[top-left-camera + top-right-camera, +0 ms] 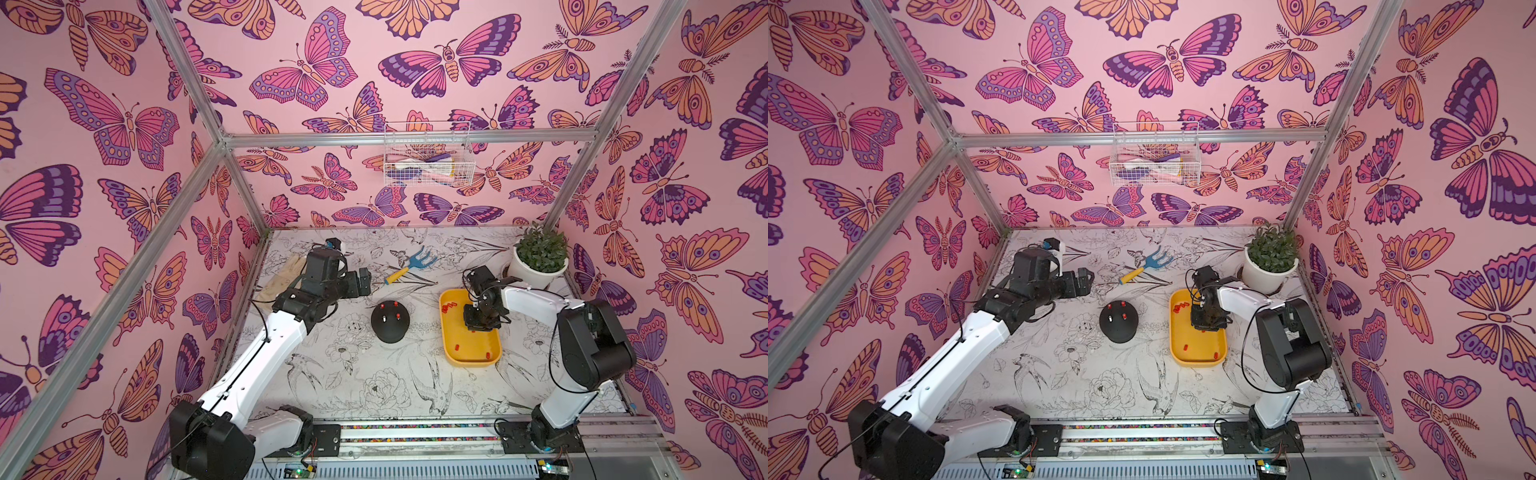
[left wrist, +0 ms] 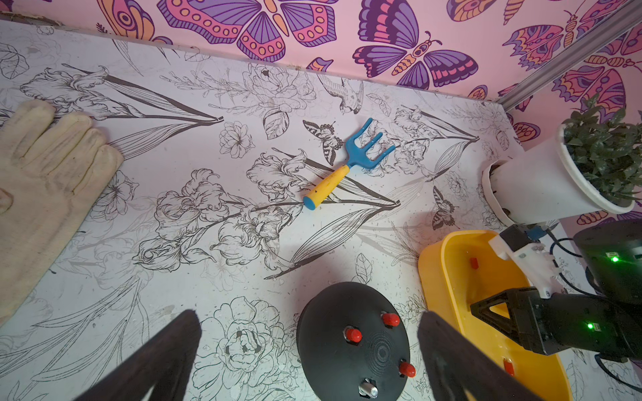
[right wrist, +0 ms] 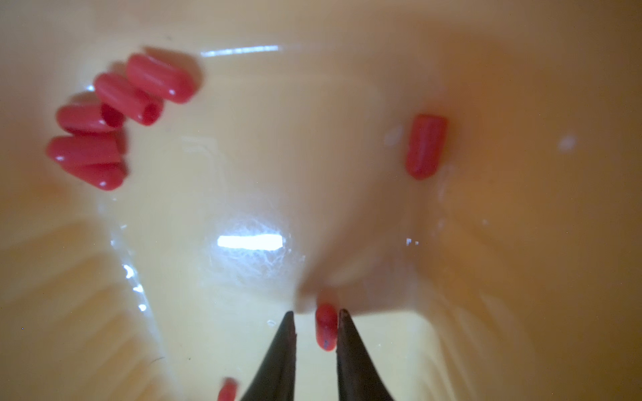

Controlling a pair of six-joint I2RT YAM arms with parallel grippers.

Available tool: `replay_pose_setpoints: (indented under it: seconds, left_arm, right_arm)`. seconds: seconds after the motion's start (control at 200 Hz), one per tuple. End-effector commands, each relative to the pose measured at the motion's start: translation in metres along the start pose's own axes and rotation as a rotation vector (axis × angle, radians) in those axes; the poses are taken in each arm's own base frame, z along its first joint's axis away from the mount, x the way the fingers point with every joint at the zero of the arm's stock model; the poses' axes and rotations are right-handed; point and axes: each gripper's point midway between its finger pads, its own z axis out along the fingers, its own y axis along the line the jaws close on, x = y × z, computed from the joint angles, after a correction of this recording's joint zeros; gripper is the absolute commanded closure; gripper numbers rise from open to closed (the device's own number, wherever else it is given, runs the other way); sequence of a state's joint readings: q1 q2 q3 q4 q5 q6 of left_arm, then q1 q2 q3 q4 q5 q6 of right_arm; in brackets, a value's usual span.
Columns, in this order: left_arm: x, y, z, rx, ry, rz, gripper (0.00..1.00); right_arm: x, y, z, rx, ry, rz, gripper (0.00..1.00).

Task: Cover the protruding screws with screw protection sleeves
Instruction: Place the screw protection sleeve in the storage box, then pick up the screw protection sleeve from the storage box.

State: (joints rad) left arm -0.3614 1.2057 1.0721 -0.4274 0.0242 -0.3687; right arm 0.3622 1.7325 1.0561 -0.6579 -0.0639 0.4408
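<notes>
Sleeve (image 3: 326,331) lies between the slightly parted tips of the right claw (image 3: 316,314), touching just one tip, down in the yellow tray (image 3: 278,139). More loose sleeves (image 3: 104,121) lie apart. Left claw (image 2: 309,314) hangs spread wide near the black dome (image 2: 333,368), which carries three red caps (image 2: 353,335) and one bare screw (image 2: 368,389).

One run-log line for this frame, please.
right claw open, astride sleeve in tray | left claw open, near dome | three capped screws, one bare screw

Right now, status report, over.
Left gripper open by the dome. Right gripper open in tray, sleeve between jaws. Three screws capped, fourth screw bare. Nothing blocking.
</notes>
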Motion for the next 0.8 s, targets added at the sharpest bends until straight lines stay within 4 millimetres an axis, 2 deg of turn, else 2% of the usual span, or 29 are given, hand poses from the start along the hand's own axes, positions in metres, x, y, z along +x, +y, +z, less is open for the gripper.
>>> replay_pose_setpoints:
  seconds: [0.0, 0.316, 0.791]
  left_arm:
    - [0.0061, 0.0040, 0.0003, -0.021, 0.014, 0.000, 0.00]
    - [0.0064, 0.0041, 0.0027, -0.022, 0.019, -0.004, 0.00]
    - [0.0088, 0.0059, 0.0017, -0.027, 0.019, -0.005, 0.00]
  right_arm:
    - [-0.0022, 0.0002, -0.0018, 0.023, 0.013, -0.023, 0.76]
    - [-0.0010, -0.0041, -0.0003, 0.049, 0.023, -0.029, 0.81]
    - [-0.0016, -0.0064, 0.0035, 0.058, 0.024, -0.028, 0.82]
